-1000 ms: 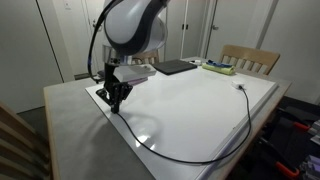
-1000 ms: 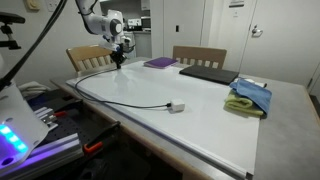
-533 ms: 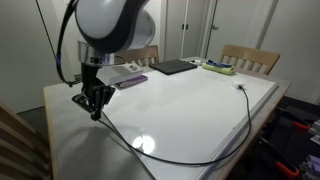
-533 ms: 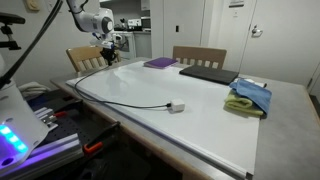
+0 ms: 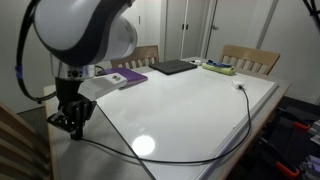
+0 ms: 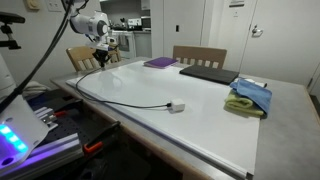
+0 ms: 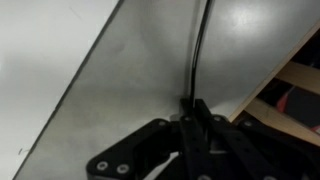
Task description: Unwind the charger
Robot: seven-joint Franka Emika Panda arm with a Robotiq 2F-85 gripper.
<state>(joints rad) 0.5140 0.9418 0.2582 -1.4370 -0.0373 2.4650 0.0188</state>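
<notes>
Robotiq gripper (image 7: pixel 192 112) is clenched on the charger (image 7: pixel 197 50), a long thin black cable. The wrist view shows the dark fingers closed together, with the cable pinched at their tips and running straight away toward the top of the picture. There the cable lies over the table's grey border strip, beside the diagonal line where the glossy white top begins. In an exterior view the gripper (image 5: pixel 72 122) hangs low at the table corner on the picture's left, fingers pointing down, over the grey border of the rectangular white-topped table (image 5: pixel 190 105). From the grip the cable sweeps along the near edge, curves up the far side and ends at the small white plug block (image 5: pixel 241 87), which lies on the white top. In an exterior view from the opposite side, the plug block (image 6: pixel 176 107) lies near the front edge, well apart from the gripper (image 6: pixel 101 58), and the cable between them forms one long open curve on the surface. At the back of the table are a flat purple book (image 6: pixel 160 62), a flat dark laptop (image 6: pixel 208 73), closed, and a crumpled blue-and-green cloth (image 6: pixel 250 97). A wooden slat-back chair (image 6: pixel 198 55) stands behind the table.
</notes>
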